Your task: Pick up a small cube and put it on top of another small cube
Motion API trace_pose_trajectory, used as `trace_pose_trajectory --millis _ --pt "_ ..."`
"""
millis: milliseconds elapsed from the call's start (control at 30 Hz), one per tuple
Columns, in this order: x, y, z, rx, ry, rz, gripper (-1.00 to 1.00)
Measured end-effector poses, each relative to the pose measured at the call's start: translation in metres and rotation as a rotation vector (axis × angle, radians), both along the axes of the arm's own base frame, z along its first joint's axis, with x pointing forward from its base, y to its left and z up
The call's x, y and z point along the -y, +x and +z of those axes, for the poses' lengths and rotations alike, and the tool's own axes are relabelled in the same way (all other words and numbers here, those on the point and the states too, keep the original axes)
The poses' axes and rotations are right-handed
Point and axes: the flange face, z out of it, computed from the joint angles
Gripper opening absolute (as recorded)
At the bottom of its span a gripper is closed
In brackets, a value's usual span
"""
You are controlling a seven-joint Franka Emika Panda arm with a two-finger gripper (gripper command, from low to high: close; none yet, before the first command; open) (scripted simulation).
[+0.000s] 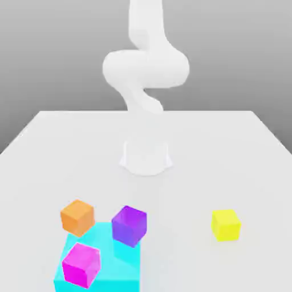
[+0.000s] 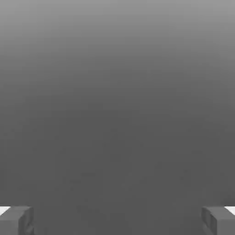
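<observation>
Grey backdrop behind a white bench (image 1: 228, 148); white arm (image 1: 145, 68) rises from its round base (image 1: 146, 157) at bench centre, upper links running out of the exterior view at 12 o'clock.

Cubes, placed by clock face from the base in the exterior view:
- orange cube (image 1: 77, 217) at about 7 o'clock, resting on the cyan block's far corner
- purple cube (image 1: 129, 226) near 6 o'clock, over the cyan block's far edge
- magenta cube (image 1: 81, 265) further out at 7 o'clock, sitting on top of the cyan block (image 1: 117, 268), tilted in yaw
- yellow cube (image 1: 226, 224) at about 4 o'clock, alone on the bench, well apart from the rest

Hand view: gripper (image 2: 117, 220) with jaws spread wide, one grey fingertip (image 2: 16, 220) at each lower corner, nothing between them, plain grey ahead
</observation>
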Motion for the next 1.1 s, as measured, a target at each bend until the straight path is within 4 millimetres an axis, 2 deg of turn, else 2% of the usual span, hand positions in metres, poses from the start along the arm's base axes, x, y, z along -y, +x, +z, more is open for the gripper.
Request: trace_pose_trajectory --millis 133,200,300,367,467,567,633,700,1000,1033,1100 --pt "-0.045 0.042 -0.099 -0.146 -0.025 0.011 0.00" --pt "-0.065 0.052 -0.148 -0.215 -0.035 0.019 0.00" --pt "-0.092 0.055 -0.221 -0.317 -0.045 0.035 0.00" --pt "-0.108 0.049 -0.269 -0.384 -0.050 0.047 0.00" --pt "-0.131 0.031 -0.336 -0.486 -0.052 0.068 0.00" --pt "-0.151 0.000 -0.397 -0.587 -0.048 0.094 0.00" --pt "-0.166 -0.027 -0.433 -0.656 -0.046 0.121 0.00" --pt "-0.173 -0.047 -0.459 -0.703 -0.039 0.131 0.00" --pt "-0.173 -0.051 -0.521 -0.719 -0.030 0.125 0.00" --pt "-0.172 -0.052 -0.527 -0.720 -0.033 0.125 -1.00" --pt "-0.173 -0.052 -0.527 -0.720 -0.032 0.125 -1.00"
